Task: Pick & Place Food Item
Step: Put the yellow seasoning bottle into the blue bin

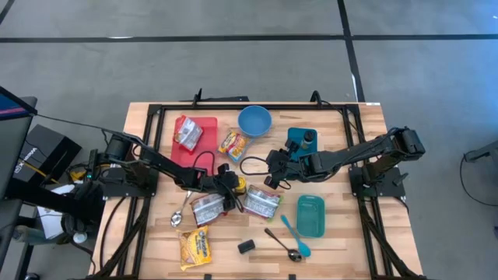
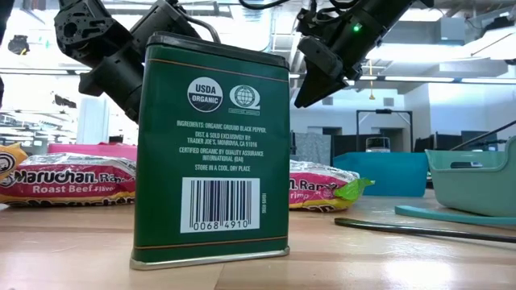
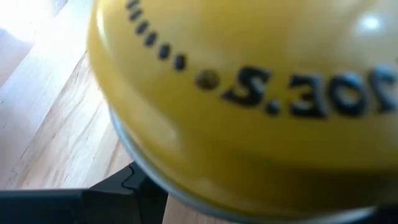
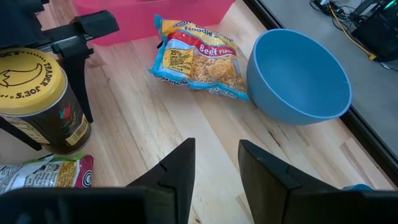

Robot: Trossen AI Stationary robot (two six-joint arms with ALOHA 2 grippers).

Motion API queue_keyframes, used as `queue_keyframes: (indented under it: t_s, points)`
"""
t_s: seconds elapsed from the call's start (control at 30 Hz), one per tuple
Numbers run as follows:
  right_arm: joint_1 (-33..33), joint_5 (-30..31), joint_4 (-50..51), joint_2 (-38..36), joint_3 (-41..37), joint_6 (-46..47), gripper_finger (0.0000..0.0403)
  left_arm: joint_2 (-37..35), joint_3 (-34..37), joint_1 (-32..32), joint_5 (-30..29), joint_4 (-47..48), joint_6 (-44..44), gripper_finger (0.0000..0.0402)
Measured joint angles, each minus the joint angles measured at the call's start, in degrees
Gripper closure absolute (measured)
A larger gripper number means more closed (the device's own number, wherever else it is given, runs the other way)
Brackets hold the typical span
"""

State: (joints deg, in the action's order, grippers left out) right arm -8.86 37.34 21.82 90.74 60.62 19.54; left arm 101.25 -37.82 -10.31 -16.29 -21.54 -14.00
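Left gripper [image 1: 230, 185] of mine sits at the middle of the table [image 1: 350, 233], its fingers [image 4: 81, 43] spread on either side of a yellow-lidded Trader Joe's can [image 4: 37, 99]; from the right wrist view they flank the can, but I cannot tell whether they press on it. In my left wrist view the yellow lid [image 3: 249, 93] fills nearly everything, very close.

My right gripper [image 1: 274, 173] hangs above the table just beside the can, fingers [image 4: 180, 168] parted to a narrow gap and holding nothing.

A beef noodle packet [image 4: 199, 59] lies between the blue bowl [image 4: 301, 74] and the pink tray [image 4: 155, 15]. Another ramen packet [image 1: 261, 202] lies near the can, and one more [image 1: 206, 208] just beside my left arm. A green pepper tin [image 2: 211, 149] stands upright close to the low camera. A teal container [image 1: 310, 216] sits toward my right side, with a spoon [image 1: 282, 244] near it.
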Motion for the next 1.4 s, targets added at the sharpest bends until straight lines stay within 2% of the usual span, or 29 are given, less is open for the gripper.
queue_keyframes:
  t_s: [0.7,0.93,1.4]
  points:
    - [0.0,0.0,0.0,0.0,0.0,0.0,0.0287,-0.1,0.1,0.0,0.0,-0.3,0.0,0.0189]
    - [0.0,0.1,-0.2,0.0,0.0,0.0,0.0287,-2.0,-0.1,0.0,0.1,-0.3,0.0,0.0189]
    - [0.0,0.2,-1.1,0.0,0.0,-0.1,0.0287,-10.2,0.0,-0.1,0.0,3.8,0.1,0.0189]
